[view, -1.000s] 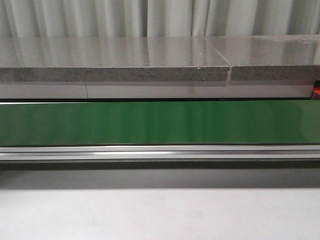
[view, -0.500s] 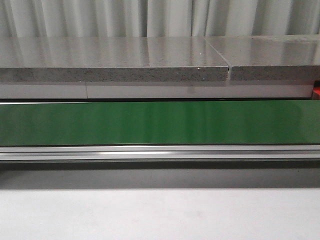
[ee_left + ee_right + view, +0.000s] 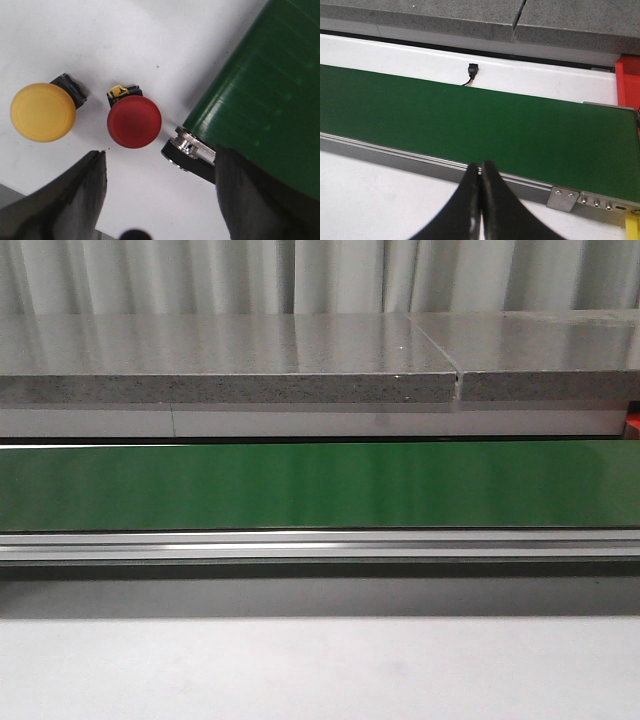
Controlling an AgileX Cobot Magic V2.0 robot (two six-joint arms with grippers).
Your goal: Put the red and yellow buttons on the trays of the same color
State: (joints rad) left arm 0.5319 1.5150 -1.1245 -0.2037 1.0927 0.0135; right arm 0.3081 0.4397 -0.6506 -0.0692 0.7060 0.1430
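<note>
In the left wrist view a red button (image 3: 134, 121) and a yellow button (image 3: 43, 112) lie side by side on the white table, each with a dark base. My left gripper (image 3: 160, 172) hangs above the table, open and empty, its two dark fingers apart; the red button lies just beyond the gap between them. Beside the red button is the end of the green conveyor belt (image 3: 265, 95). My right gripper (image 3: 480, 172) is shut with nothing in it, over the white table before the belt's near rail. A red tray edge (image 3: 627, 82) and a yellow corner (image 3: 632, 225) show in the right wrist view.
The green belt (image 3: 320, 485) runs across the front view with an aluminium rail (image 3: 320, 545) along its near side. Behind it lies a grey stone slab (image 3: 230, 355). A small black connector (image 3: 472, 69) sits beyond the belt. Neither arm shows in the front view.
</note>
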